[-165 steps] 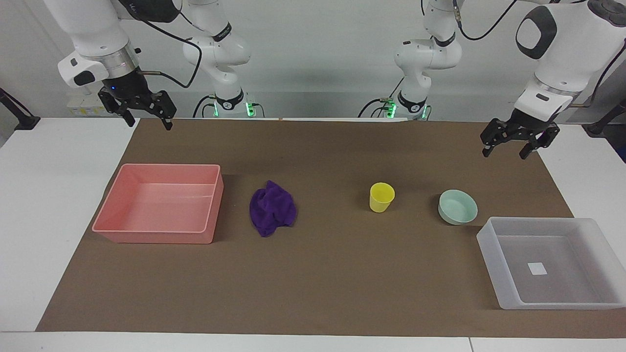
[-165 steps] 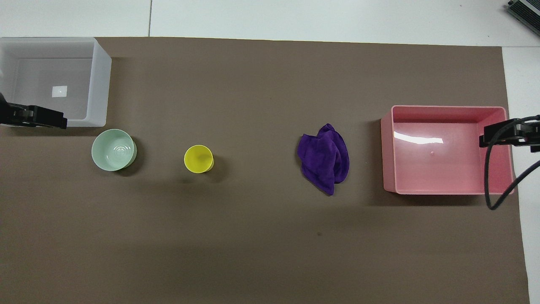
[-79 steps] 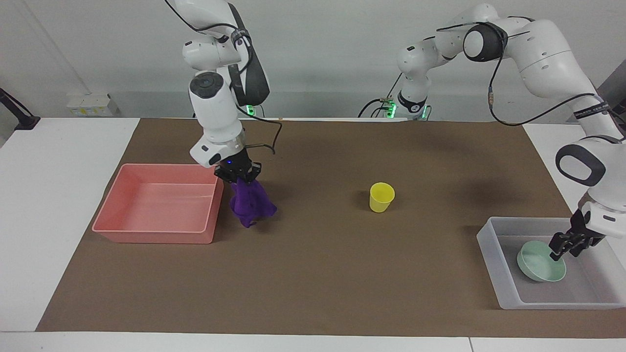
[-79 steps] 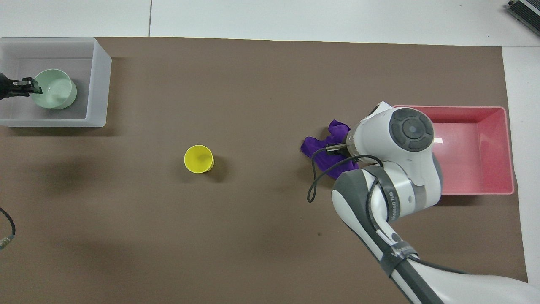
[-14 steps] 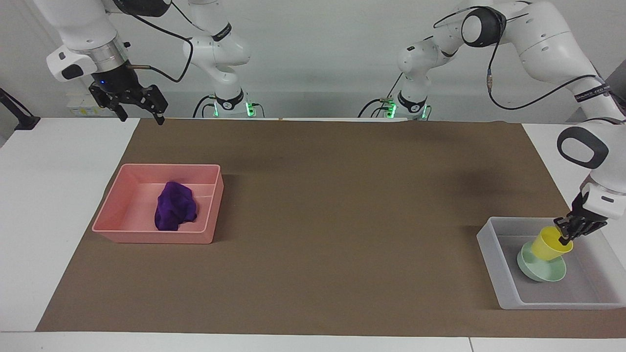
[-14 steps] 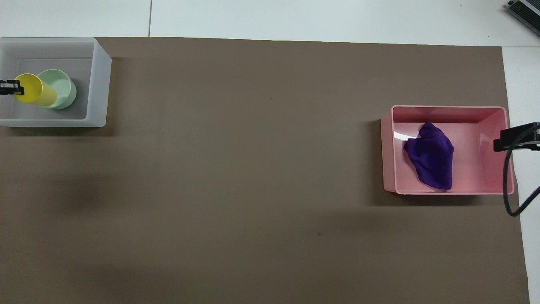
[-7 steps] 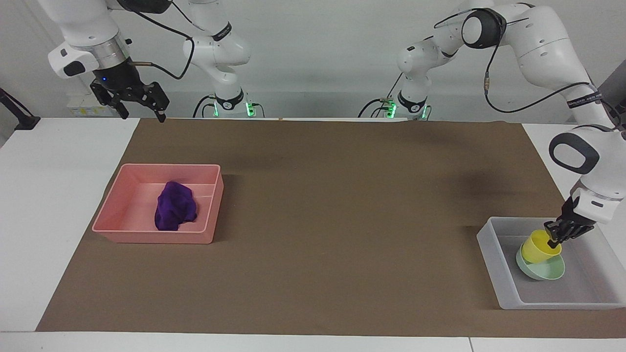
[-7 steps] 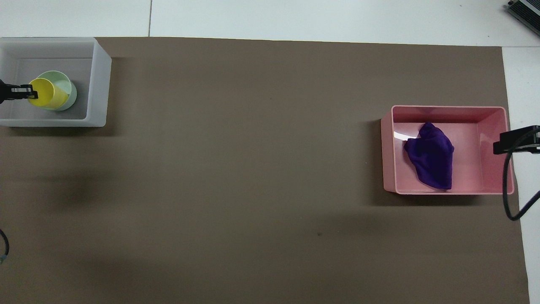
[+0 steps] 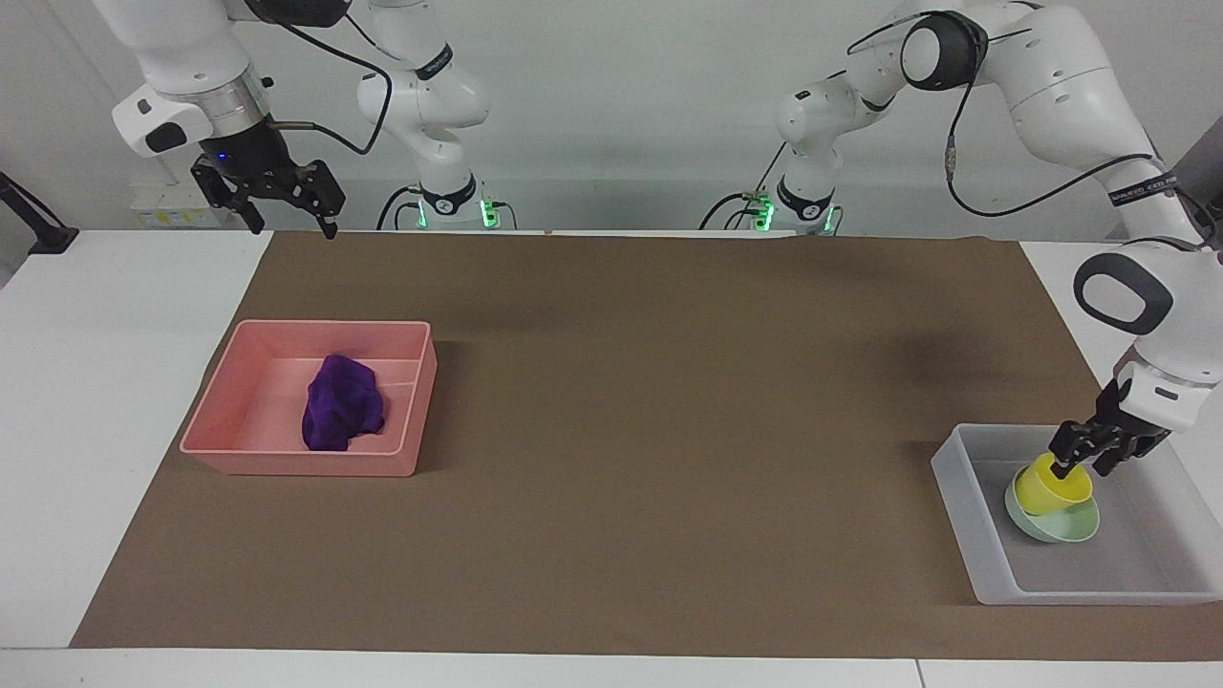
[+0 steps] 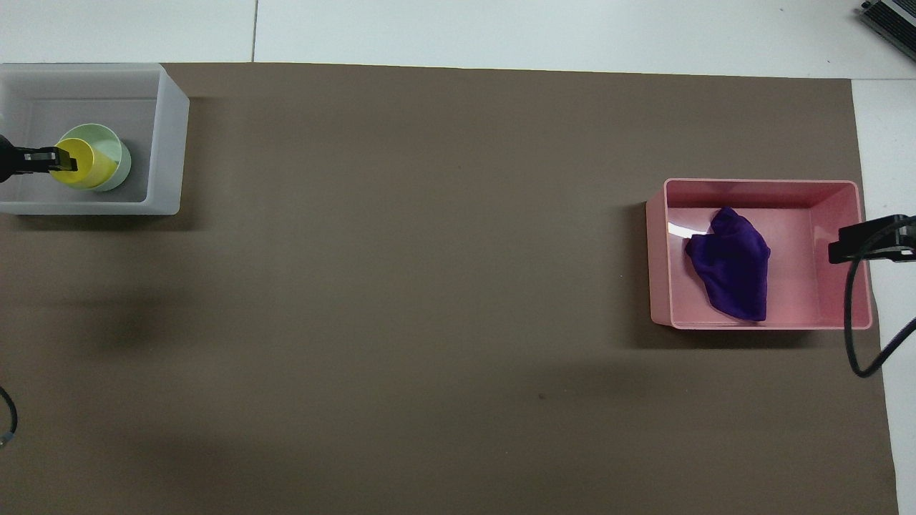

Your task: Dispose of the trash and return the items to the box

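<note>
The yellow cup [image 9: 1051, 487] sits tilted in the mint-green bowl [image 9: 1062, 528], and both are inside the frosted box [image 9: 958, 483] at the left arm's end of the table. My left gripper [image 9: 1084, 457] is open just above the cup's rim, with a finger on either side of it. In the overhead view the cup [image 10: 87, 167], the bowl [image 10: 107, 138] and the box [image 10: 169, 143] show with the left gripper [image 10: 66, 162] over the cup's edge. The purple cloth [image 9: 342, 411] lies in the pink tray [image 9: 306, 464]. My right gripper [image 9: 287, 212] is open and empty, raised over the pink tray's outer side.
The brown mat [image 9: 669, 430] covers the table between the pink tray and the box. The overhead view shows the cloth [image 10: 730, 275] in the pink tray [image 10: 658, 250], with the right gripper [image 10: 855, 248] and its cable over the tray's edge.
My left gripper lowered the yellow cup into the green bowl and opened off its rim. My right gripper drifted slightly, still raised and empty.
</note>
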`<state>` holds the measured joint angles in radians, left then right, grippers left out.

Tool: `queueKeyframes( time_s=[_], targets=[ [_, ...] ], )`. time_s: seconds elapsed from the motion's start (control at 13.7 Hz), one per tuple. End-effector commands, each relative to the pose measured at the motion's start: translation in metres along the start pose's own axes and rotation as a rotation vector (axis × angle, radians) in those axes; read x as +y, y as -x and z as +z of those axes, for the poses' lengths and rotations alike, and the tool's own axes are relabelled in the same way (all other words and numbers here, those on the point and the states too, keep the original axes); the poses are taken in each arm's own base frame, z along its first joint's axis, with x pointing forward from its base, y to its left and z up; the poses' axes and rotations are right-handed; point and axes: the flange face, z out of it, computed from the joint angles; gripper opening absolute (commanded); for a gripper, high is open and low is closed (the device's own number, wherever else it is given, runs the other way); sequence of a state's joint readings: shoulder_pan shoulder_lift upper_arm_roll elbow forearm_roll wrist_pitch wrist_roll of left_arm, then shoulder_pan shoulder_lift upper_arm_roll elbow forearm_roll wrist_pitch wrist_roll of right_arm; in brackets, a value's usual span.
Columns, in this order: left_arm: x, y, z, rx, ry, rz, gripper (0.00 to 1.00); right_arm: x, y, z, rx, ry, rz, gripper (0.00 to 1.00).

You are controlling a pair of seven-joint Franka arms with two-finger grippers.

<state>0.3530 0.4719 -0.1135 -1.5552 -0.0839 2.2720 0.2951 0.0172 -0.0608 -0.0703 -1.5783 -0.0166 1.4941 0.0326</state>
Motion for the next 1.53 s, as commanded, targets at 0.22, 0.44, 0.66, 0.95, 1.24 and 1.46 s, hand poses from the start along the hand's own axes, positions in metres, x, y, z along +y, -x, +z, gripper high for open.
queueKeyframes(
  time_s=[0.22,0.44,0.66,0.95,1.24,1.46],
  targets=[
    [0.105,0.037,-0.091,-0.047,0.027,0.139,1.0,0.008,0.01,0.0,-0.004,0.006,-0.006,1.0],
    [0.16,0.069,-0.121,-0.046,0.028,0.218,1.0,0.008,0.01,-0.001,-0.004,0.006,-0.005,1.0],
    [0.214,0.098,-0.155,-0.071,0.034,0.24,1.0,0.009,0.01,-0.001,-0.004,0.003,-0.006,1.0],
    [0.27,0.105,-0.186,-0.109,-0.011,0.24,1.0,0.009,0.011,-0.001,-0.011,0.001,-0.006,1.0],
    [0.27,0.07,-0.229,-0.155,-0.013,0.242,1.0,0.008,0.011,-0.001,-0.011,0.0,-0.006,1.0],
    [0.262,0.077,-0.229,-0.185,-0.016,0.226,1.0,0.008,0.011,-0.001,-0.011,0.0,-0.006,1.0]
  ],
)
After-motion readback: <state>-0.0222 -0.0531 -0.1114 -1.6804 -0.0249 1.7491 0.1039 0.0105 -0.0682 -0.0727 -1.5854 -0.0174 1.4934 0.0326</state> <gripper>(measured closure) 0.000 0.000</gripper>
